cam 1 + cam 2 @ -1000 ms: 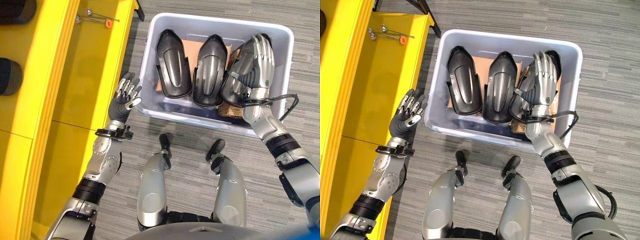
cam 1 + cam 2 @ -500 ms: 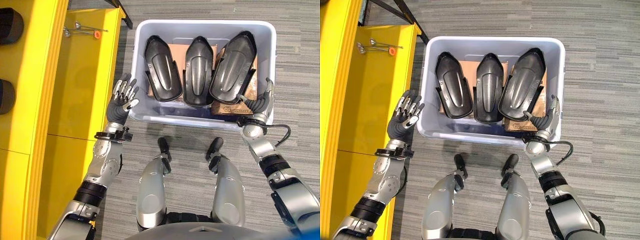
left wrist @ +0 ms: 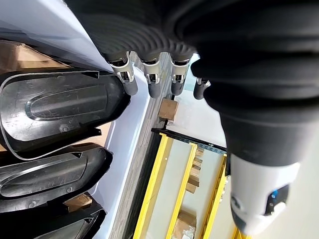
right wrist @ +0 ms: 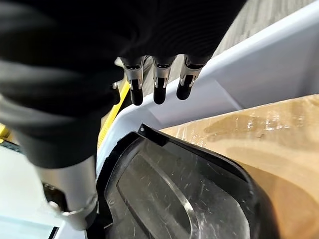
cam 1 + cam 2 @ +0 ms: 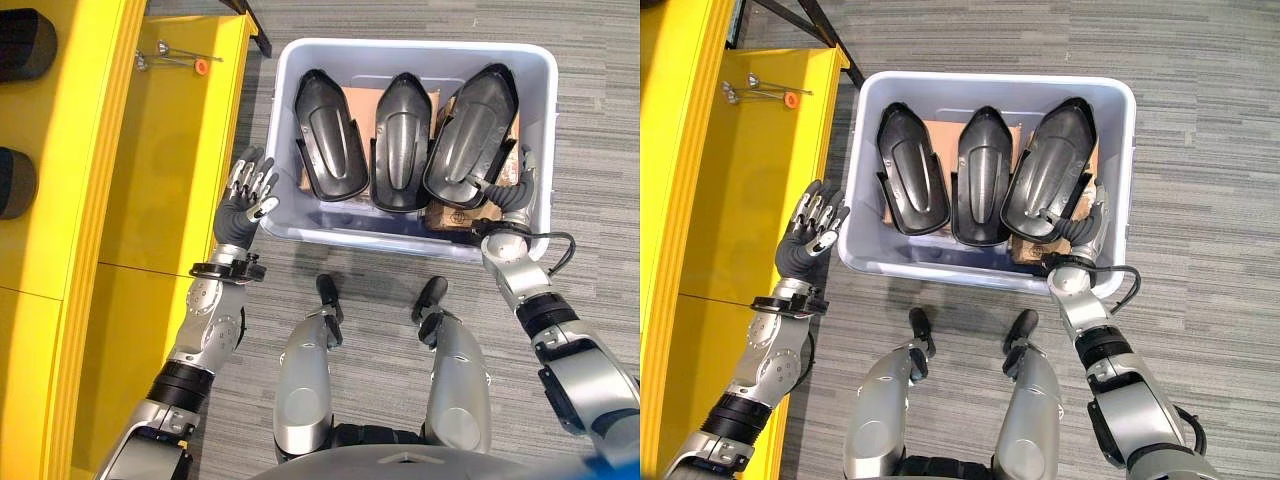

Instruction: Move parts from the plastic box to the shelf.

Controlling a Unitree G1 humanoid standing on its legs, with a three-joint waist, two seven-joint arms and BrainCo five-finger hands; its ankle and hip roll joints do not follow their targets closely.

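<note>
Three black moulded parts stand side by side in the pale plastic box [image 5: 370, 238]: a left part [image 5: 330, 135], a middle part [image 5: 402, 145] and a right part [image 5: 470, 135]. My right hand [image 5: 513, 195] is open inside the box's near right corner, beside the lower end of the right part [image 4: 169, 199]. Its straight fingers [image 4: 158, 82] point along the box wall and hold nothing. My left hand [image 5: 243, 205] hangs open just outside the box's near left corner, between the box and the yellow shelf [image 5: 170, 140].
Brown cardboard [image 5: 455, 215] lies under the parts in the box. On the shelf's upper level lie two dark parts [image 5: 18, 180] and, on the level below, a metal tool with an orange piece [image 5: 178, 58]. Grey carpet surrounds the box.
My right hand has come off the top of the right part and dropped to the box's near right corner, then edged back in beside that part. The camera has shifted a little.
</note>
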